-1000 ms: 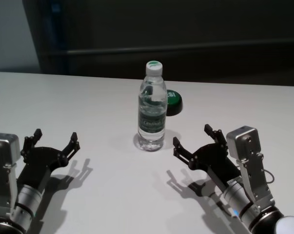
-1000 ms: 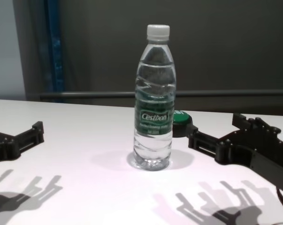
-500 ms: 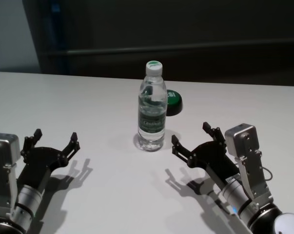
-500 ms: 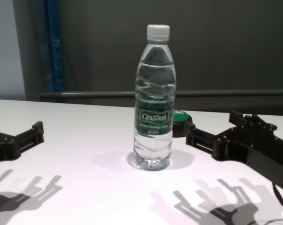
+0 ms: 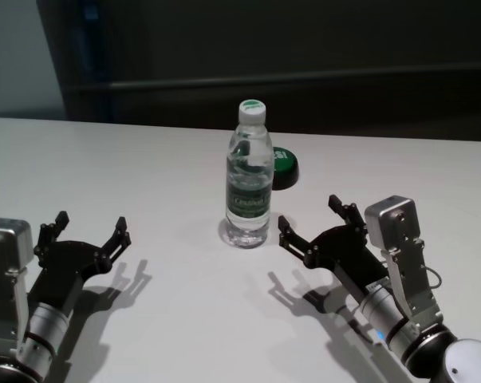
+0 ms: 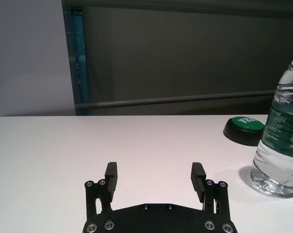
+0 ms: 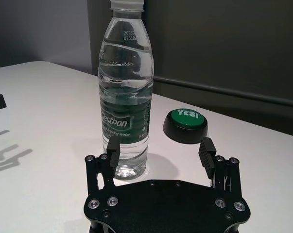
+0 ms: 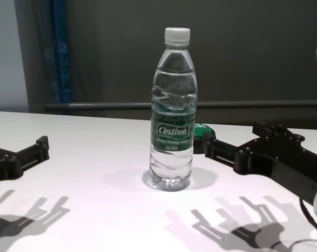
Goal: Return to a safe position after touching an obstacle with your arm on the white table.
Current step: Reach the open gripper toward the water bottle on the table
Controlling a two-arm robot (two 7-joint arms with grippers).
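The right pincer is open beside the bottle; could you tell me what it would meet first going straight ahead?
Probably the water bottle: the right pincer has one finger lined up with its base, and the green-topped puck lies farther back. Depth is uncertain.

Green-topped black puck

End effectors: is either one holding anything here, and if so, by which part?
Nothing is held. The right end effector is open beside the water bottle, not around it, and the left end effector is open over the white table.
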